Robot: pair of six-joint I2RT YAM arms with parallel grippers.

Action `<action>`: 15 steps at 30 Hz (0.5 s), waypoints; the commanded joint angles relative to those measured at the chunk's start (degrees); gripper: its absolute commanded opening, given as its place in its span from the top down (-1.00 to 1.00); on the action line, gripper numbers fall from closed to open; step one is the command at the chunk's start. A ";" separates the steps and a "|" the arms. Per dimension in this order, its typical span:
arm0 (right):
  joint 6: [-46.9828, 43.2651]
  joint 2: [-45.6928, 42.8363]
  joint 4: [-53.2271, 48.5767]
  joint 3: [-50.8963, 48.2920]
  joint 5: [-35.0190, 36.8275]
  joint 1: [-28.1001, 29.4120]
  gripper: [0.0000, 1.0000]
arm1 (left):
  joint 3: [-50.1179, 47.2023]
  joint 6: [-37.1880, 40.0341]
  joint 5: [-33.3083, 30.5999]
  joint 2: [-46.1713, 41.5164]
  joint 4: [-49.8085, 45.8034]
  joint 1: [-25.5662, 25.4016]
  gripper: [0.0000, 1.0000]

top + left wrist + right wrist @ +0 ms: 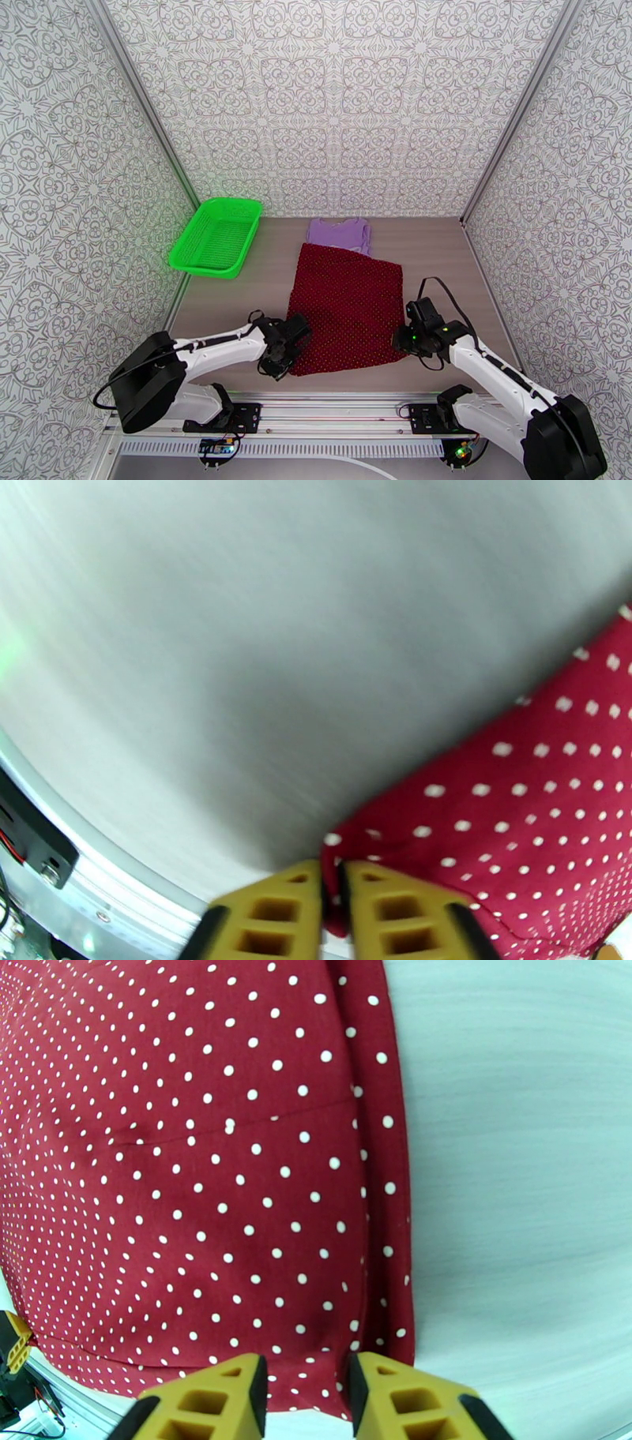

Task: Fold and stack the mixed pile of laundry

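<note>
Seen from above, a dark red, white-dotted cloth garment lies spread flat in the middle of a pale grey table, its near hem close to the table's front edge. Behind it, at its far edge, lies a plain lavender-purple short-sleeved T-shirt, already a compact folded shape; whether the two overlap is hard to tell.

The left gripper is clenched on the red garment's near left corner, with cloth pinched between its yellow fingers. The right gripper sits at the near right corner, jaws apart and straddling the hem, not clamped.

The step in hand looks to be folding the red garment. To do it well, the right jaws should close fully on the hem. Both corners should then rise together and travel evenly toward the far edge, keeping the cloth taut and square.

Count: two garments, two grippers, and one bright green mesh plastic basket at the far left.
</note>
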 commanded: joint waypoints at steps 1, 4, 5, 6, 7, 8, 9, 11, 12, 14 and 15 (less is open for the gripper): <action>-1.18 -0.42 -0.37 0.39 -0.90 0.29 0.30 | -6.36 3.83 -0.25 11.28 30.39 2.11 1.00; -2.49 -0.55 -0.81 0.99 -2.00 0.38 0.23 | -6.45 7.06 0.52 10.08 30.18 4.90 1.00; -2.87 -0.87 -0.68 1.24 -2.46 0.58 0.19 | -6.77 8.44 0.51 8.45 28.95 6.20 1.00; -3.06 -1.28 -0.91 1.54 -2.49 1.11 0.16 | -6.98 10.03 0.31 6.26 26.89 7.73 1.00; -3.31 -1.85 -1.18 1.88 -2.33 1.91 0.13 | -7.20 11.75 0.19 4.09 24.61 9.34 1.00; -3.57 -2.74 -1.54 2.43 -1.86 3.12 0.08 | -7.32 14.04 -0.16 1.33 21.40 11.54 1.00; -3.77 -3.29 -1.83 2.89 -1.41 4.28 0.03 | -7.16 16.04 -0.51 -1.00 18.52 13.54 1.00; -4.29 -3.82 -2.92 4.12 0.02 7.29 -0.03 | -6.99 21.00 -1.05 -6.98 12.31 18.73 1.00; -4.54 -3.73 -3.32 4.69 0.66 8.82 -0.05 | -6.85 23.14 -1.19 -9.60 9.95 21.30 1.00; -4.91 -3.00 -4.09 5.88 2.34 12.58 -0.07 | -6.63 27.00 -1.02 -13.65 6.29 25.85 1.00; -4.82 -2.17 -4.38 6.41 3.41 14.68 -0.08 | -6.49 28.95 -0.77 -15.48 4.84 28.33 1.00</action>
